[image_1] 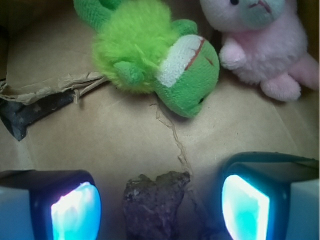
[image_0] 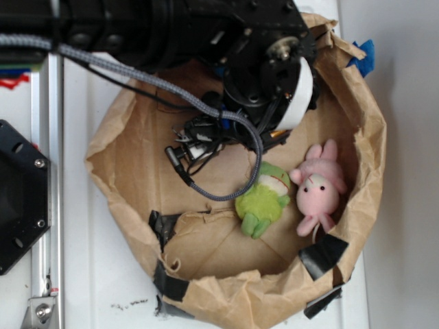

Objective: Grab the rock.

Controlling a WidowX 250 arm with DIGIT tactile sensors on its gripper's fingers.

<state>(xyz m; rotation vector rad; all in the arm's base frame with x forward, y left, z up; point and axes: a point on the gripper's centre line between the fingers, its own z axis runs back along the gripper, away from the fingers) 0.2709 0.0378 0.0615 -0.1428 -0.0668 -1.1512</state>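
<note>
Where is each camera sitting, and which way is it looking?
Exterior: up high, looking down into the paper-lined bin; the black arm and its cable show.
Wrist: on the arm, looking down past the gripper; its two fingers sit either side of the rock.
Both show the green plush and pink plush.
</note>
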